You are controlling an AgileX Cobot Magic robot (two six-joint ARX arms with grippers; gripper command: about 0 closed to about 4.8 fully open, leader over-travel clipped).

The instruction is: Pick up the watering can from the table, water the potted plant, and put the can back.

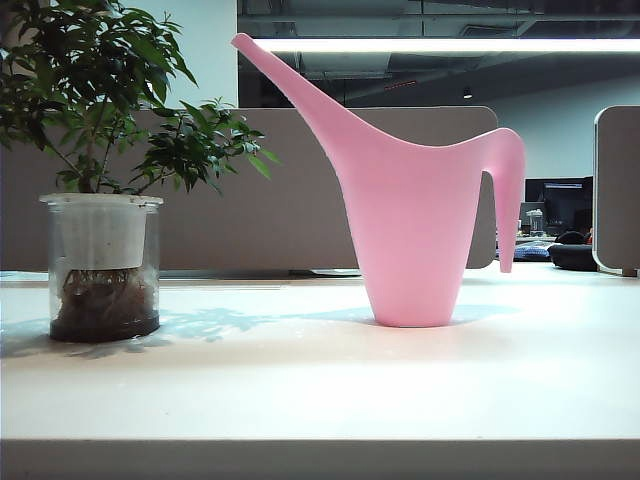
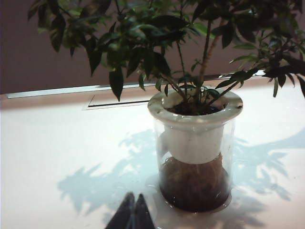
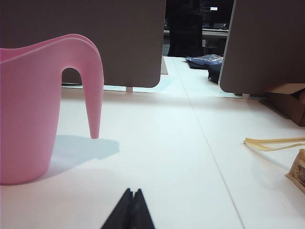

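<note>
Soil and roots fill the potted plant (image 2: 194, 157); watering can (image 1: 415, 215) upright; left gripper (image 2: 131, 212) and right gripper (image 3: 129, 210) closed, empty.

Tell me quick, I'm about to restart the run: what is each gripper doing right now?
Left gripper: closed, holding nothing, near the potted plant.
Right gripper: closed, holding nothing, short of the watering can.

A plain pink watering can (image 1: 415, 235) stands on a pale cream-white worktop (image 1: 320, 390). The potted plant (image 1: 100, 180) has dark green leaves above a clear pot with a white inner liner and dark brown roots. Grey-beige partition panels (image 1: 300, 200) stand behind. The left gripper (image 2: 133, 212) and the right gripper (image 3: 129, 210) are black, both pairs of jaws pressed together, empty.
</note>
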